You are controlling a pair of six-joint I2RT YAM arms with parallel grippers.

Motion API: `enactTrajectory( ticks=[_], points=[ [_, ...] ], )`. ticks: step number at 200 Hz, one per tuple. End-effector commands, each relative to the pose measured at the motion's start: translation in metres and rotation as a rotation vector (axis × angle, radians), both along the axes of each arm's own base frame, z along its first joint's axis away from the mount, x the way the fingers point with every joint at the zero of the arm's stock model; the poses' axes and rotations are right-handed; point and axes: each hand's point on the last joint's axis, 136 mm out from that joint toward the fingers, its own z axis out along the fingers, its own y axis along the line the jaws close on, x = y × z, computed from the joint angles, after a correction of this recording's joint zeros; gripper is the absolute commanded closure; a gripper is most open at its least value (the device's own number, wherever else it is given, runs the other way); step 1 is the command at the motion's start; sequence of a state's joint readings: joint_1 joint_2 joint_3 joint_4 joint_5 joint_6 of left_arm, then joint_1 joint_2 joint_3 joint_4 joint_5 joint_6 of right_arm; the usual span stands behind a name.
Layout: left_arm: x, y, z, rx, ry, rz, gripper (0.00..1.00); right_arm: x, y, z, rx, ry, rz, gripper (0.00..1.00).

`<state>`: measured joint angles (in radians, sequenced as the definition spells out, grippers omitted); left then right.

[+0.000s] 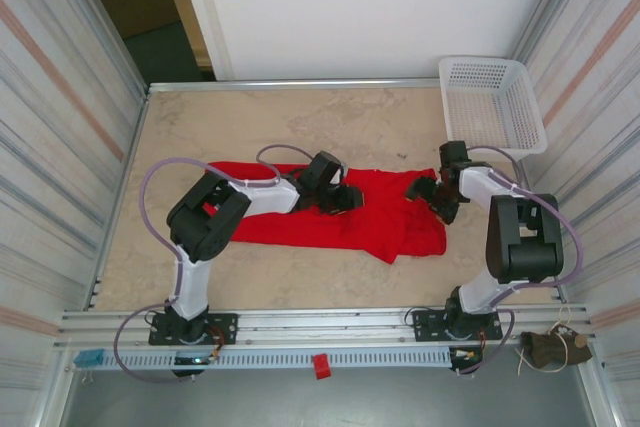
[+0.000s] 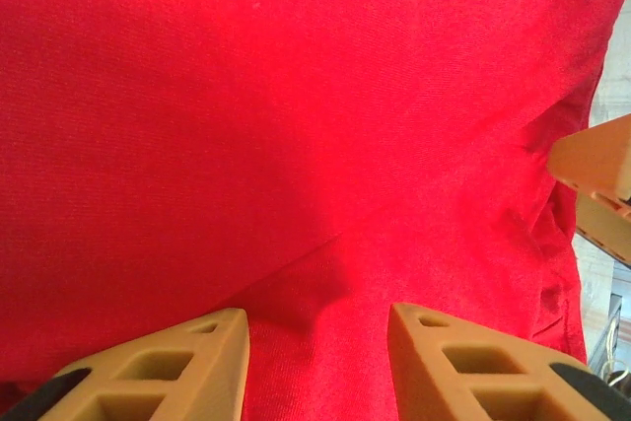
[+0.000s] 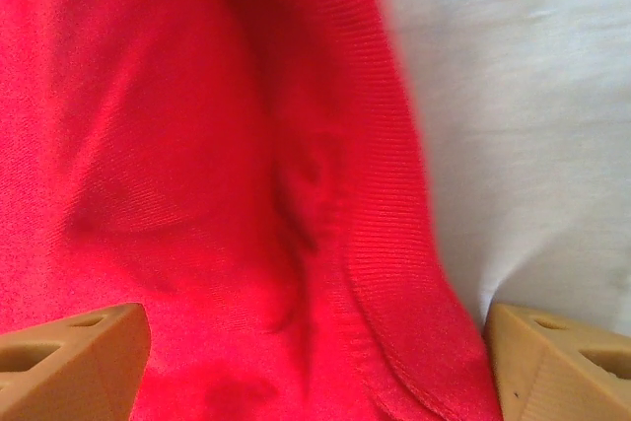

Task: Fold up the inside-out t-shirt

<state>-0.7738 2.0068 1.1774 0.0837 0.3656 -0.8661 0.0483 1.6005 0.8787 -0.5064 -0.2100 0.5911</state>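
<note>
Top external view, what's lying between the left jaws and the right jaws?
The red t-shirt covers that whole stretch, as the top external view shows.

One red t-shirt (image 1: 300, 232), one white lattice basket (image 1: 495, 112), one table (image 1: 250, 127), two robot arms (image 1: 215, 212) (image 1: 520, 237).
</note>
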Motion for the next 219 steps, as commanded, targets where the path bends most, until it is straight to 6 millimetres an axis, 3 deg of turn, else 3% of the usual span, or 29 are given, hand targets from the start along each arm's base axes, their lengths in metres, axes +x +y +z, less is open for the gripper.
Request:
enactTrajectory(
  ticks=[1, 42, 75, 102, 126, 153, 180, 219],
  points=[
    [-0.004, 0.003, -0.014, 0.022, 0.015, 0.013, 0.59, -0.005, 0.045, -0.001, 0.152, -0.006, 0.089, 0.16],
    [-0.004, 0.002, -0.016, 0.027, 0.017, 0.009, 0.59, -0.006, 0.049, -0.009, 0.136, 0.007, 0.088, 0.19],
    [-0.005, 0.001, -0.015, 0.023, 0.015, 0.001, 0.59, -0.006, 0.048, -0.021, 0.114, 0.026, 0.061, 0.36],
    [-0.003, -0.002, -0.004, 0.013, -0.005, -0.009, 0.59, -0.007, 0.048, -0.026, 0.095, 0.030, 0.047, 0.66],
    [0.004, -0.001, 0.018, 0.002, -0.045, -0.016, 0.59, -0.006, 0.044, -0.019, 0.085, 0.006, 0.037, 1.00],
    [0.018, 0.013, 0.047, -0.020, -0.094, 0.005, 0.59, -0.003, 0.039, 0.003, 0.093, -0.044, 0.025, 1.00],
    [0.030, 0.044, 0.063, 0.009, -0.130, 0.034, 0.58, -0.001, 0.032, 0.027, 0.093, -0.087, 0.015, 1.00],
    [0.037, 0.099, 0.060, 0.088, -0.142, 0.090, 0.58, -0.006, 0.016, 0.046, 0.071, -0.102, -0.003, 1.00]
  ],
)
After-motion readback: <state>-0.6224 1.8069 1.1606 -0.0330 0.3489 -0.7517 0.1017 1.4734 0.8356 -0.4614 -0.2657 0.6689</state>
